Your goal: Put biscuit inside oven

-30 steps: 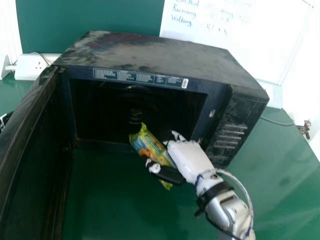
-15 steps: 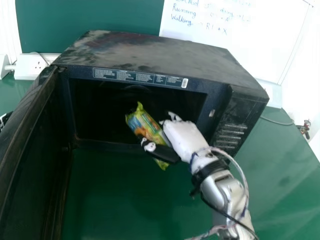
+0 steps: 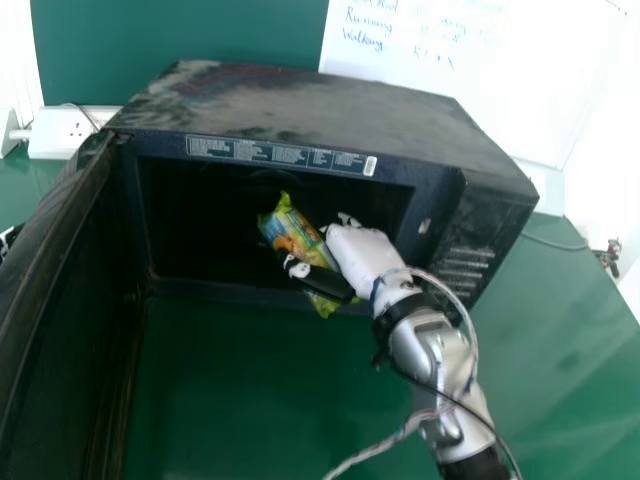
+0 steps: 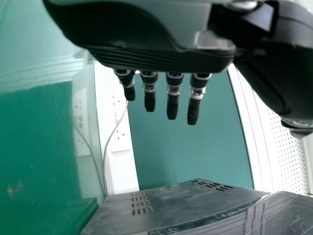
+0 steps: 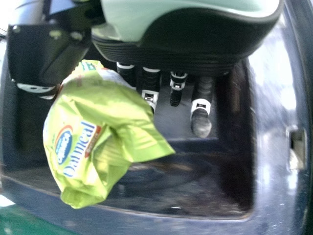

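Observation:
The black oven stands with its door swung out on the left and its cavity facing me. In the head view my right hand is at the cavity's opening, toward its right side, holding the green biscuit packet between thumb and fingers. The packet tilts, its upper end in front of the dark cavity. The right wrist view shows my right hand with the packet pinched by the thumb, the oven opening behind. My left hand hangs above the oven top in the left wrist view, fingers extended.
The open oven door reaches forward along the left side. Behind the oven are a white socket box and a whiteboard. A cable lies on the green table to the right.
My right hand has moved forward and up toward the oven opening, with the packet still held in it. The oven and its door have stayed put.

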Controlling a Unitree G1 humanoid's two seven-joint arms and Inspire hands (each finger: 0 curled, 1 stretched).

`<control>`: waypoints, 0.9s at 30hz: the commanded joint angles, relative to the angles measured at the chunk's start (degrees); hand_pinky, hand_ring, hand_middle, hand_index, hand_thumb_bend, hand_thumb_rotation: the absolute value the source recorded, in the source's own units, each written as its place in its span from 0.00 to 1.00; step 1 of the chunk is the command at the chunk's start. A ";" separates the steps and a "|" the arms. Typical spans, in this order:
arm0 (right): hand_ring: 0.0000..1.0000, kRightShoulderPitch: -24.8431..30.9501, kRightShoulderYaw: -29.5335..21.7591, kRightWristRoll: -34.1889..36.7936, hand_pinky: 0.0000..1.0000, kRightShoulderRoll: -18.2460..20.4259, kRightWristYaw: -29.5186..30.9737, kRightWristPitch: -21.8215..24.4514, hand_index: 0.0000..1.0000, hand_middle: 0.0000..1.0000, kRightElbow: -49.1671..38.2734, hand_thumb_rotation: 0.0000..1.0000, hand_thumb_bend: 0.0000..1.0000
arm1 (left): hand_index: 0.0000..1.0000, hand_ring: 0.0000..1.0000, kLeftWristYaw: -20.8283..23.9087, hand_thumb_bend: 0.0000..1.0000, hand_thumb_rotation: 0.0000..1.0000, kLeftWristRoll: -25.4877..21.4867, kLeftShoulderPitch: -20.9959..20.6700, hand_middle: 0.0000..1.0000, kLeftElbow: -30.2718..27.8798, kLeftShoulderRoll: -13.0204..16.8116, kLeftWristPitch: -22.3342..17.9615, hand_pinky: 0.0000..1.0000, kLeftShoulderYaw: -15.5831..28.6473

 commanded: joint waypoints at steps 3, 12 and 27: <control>0.15 -3.67 0.74 0.95 0.10 0.16 -2.56 -0.54 0.48 0.46 4.07 0.00 0.52 | 0.82 0.84 0.39 0.87 0.78 -0.34 0.70 0.84 -0.45 -0.75 -0.01 0.89 0.26; 0.16 -7.44 2.19 2.67 0.11 0.78 -4.13 -0.72 0.48 0.46 11.16 0.00 0.52 | 0.82 0.84 0.15 0.89 0.81 -0.55 1.03 0.84 -0.74 -0.83 -0.22 0.89 0.33; 0.15 -14.27 3.36 5.57 0.11 2.69 -7.64 -0.75 0.48 0.46 23.83 0.00 0.52 | 0.84 0.86 0.57 0.84 0.79 -0.34 1.54 0.86 -1.66 -0.93 0.17 0.92 0.18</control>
